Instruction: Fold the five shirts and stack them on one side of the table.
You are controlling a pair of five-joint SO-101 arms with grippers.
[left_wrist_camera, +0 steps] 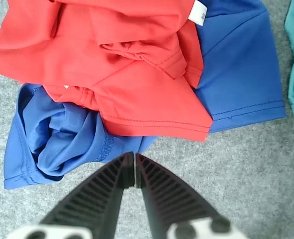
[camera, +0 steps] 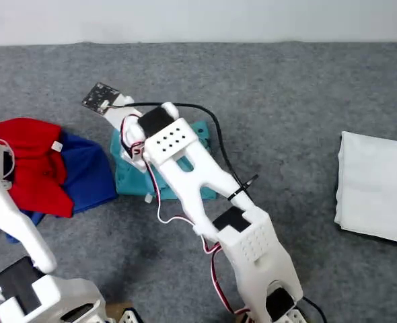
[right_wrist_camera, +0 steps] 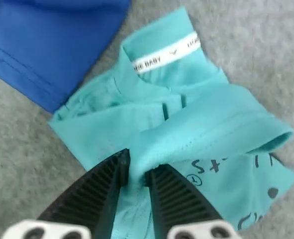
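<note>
Right gripper: jaws clamped on raised fold of teal shirt, which lay crumpled beside blue shirt. Left gripper: jaws together, empty, over grey table, just short of blue shirt's edge. Red shirt lay atop blue shirt. White shirt lay folded, well apart.

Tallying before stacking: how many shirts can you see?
4: crumpled red shirt atop blue shirt, left; teal printed shirt beside them; folded white shirt, right. Another may be hidden.
</note>
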